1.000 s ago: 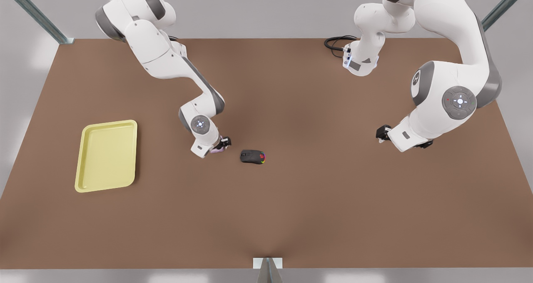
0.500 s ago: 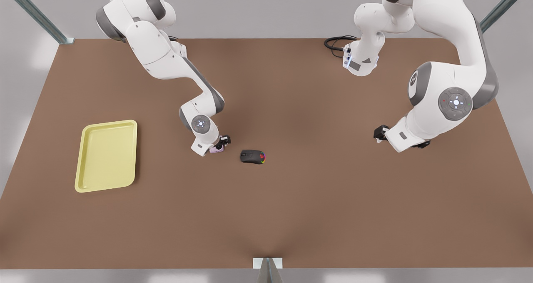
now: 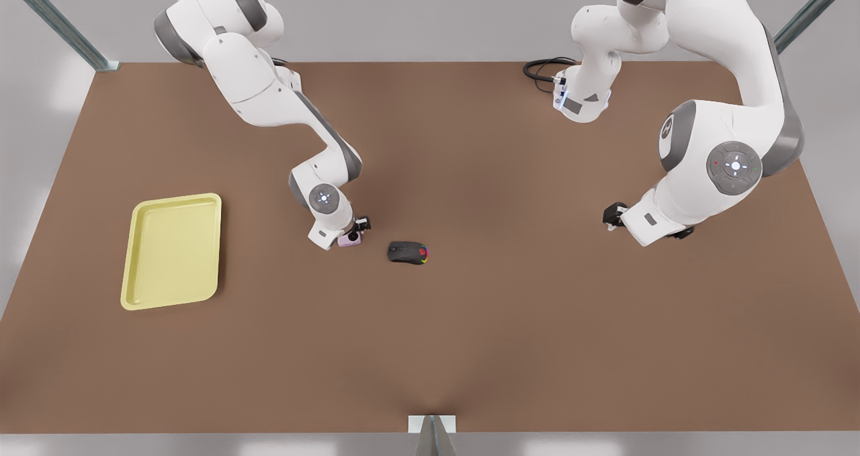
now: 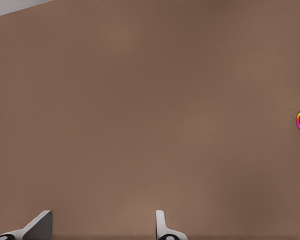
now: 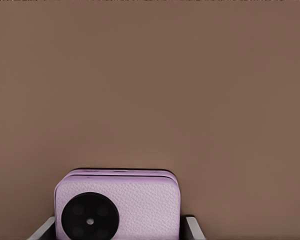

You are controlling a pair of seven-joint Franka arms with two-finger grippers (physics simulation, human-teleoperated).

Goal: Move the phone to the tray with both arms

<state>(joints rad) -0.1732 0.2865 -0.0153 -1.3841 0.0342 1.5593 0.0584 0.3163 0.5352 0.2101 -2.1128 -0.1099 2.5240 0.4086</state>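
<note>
Brown matte table (image 3: 470,342) | pale yellow rimmed tray (image 3: 173,251) far toward front view's left | right gripper (image 3: 354,233) closed on leathery lilac phone (image 5: 121,206), beside black mouse (image 3: 407,252) | left gripper (image 3: 613,215) waits, fingers (image 4: 161,224) spread, empty | step: phone gripped; next likely lift and carry to tray

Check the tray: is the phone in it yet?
Not yet. The tray holds nothing; the phone sits between the right gripper fingers near the mouse.
</note>
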